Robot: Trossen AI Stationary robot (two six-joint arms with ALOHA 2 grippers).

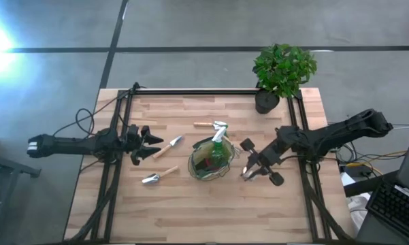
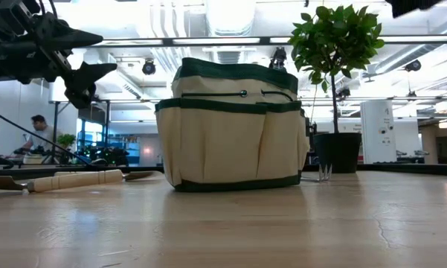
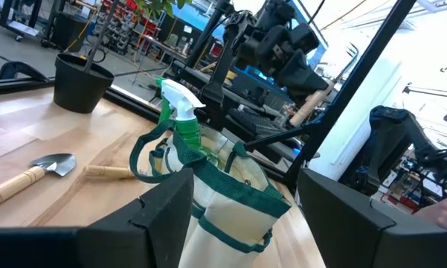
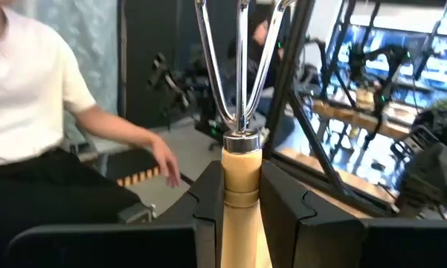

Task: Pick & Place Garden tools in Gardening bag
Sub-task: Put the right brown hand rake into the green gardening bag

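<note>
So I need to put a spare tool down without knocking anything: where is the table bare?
The near strip of the table, below the gardening bag, is bare. So is the far left corner, behind the left gripper. It is crowded mid-table: two trowels left of the bag, another tool behind it, the right gripper holding a fork beside it.

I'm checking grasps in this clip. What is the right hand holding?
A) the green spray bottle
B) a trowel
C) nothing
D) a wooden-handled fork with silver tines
D: in the right wrist view the right hand is closed on the light wooden handle of a fork, whose silver tines stick out past the fingers.
</note>
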